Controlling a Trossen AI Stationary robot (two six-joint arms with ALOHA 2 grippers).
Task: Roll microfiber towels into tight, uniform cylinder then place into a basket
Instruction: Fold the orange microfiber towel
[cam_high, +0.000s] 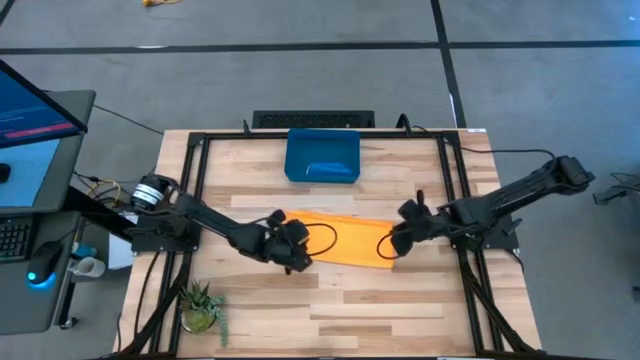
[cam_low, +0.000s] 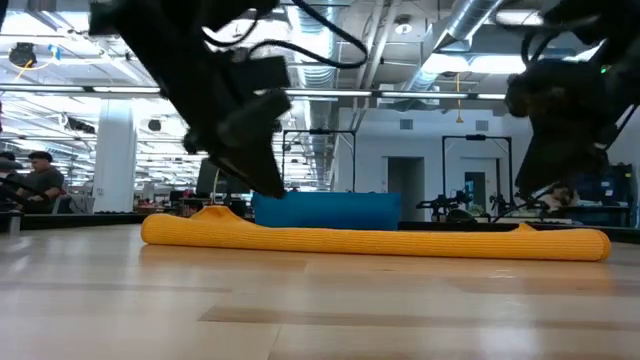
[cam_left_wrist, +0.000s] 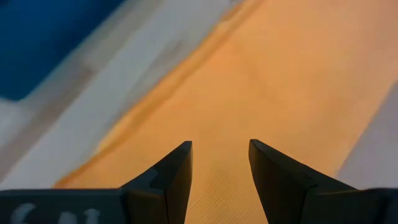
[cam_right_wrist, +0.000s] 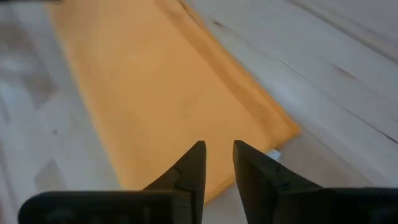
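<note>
Towel, the yellow-orange one, lay flat in a long folded strip on the surface, just in front of the basket and not yet rolled. The left fingers hung slightly spread over its left end and the right fingers, narrowly parted, over its right end near the edge, neither pair pinching cloth. The likely failure was a loose or skewed roll: if one side caught only the top layer or the two ends turned unevenly, the strip would cone or unfold instead of forming a tight cylinder.
</note>
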